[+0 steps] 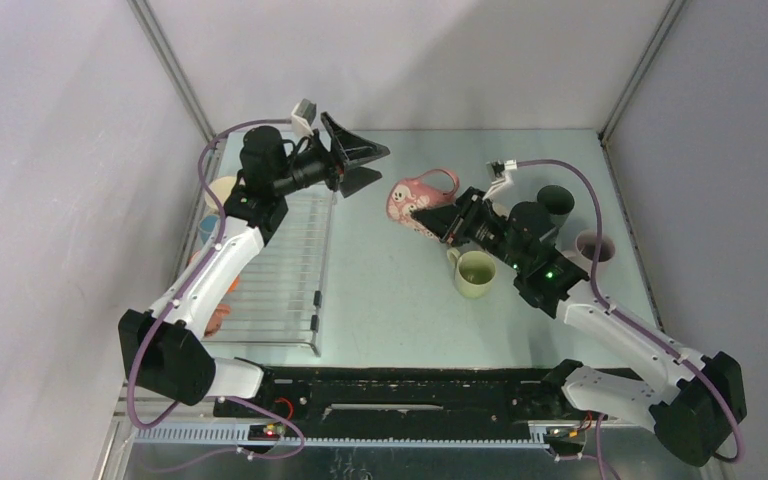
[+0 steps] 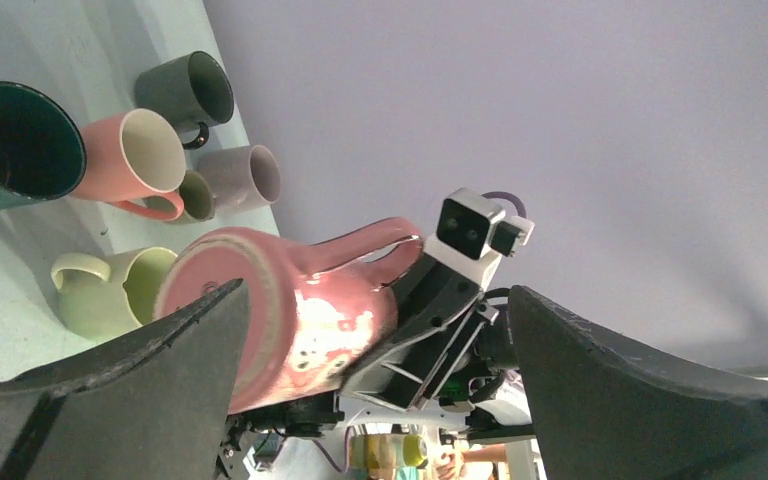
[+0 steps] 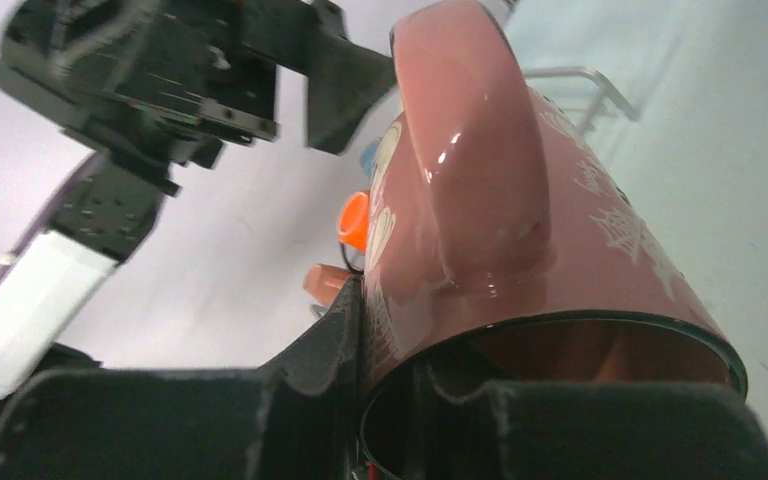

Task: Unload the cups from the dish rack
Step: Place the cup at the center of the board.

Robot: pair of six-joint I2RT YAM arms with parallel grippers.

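A pink cup (image 1: 412, 197) with white patterns hangs tipped on its side over the table's middle. My right gripper (image 1: 430, 220) is shut on its rim. In the right wrist view one finger (image 3: 332, 340) presses the cup's (image 3: 550, 240) outer wall and the other sits inside the mouth. My left gripper (image 1: 364, 164) stands open just left of the cup, not touching it, above the far right corner of the dish rack (image 1: 285, 270). Cream (image 1: 222, 187), light blue (image 1: 207, 222) and orange (image 1: 220, 312) cups show in the rack beside the left arm.
A pale green mug (image 1: 475, 272) stands on the table below the held cup. A dark mug (image 1: 558, 202) and a mauve mug (image 1: 595, 247) stand at the right. The left wrist view also shows a dark teal mug (image 2: 10, 145) and a plain pink mug (image 2: 132, 155).
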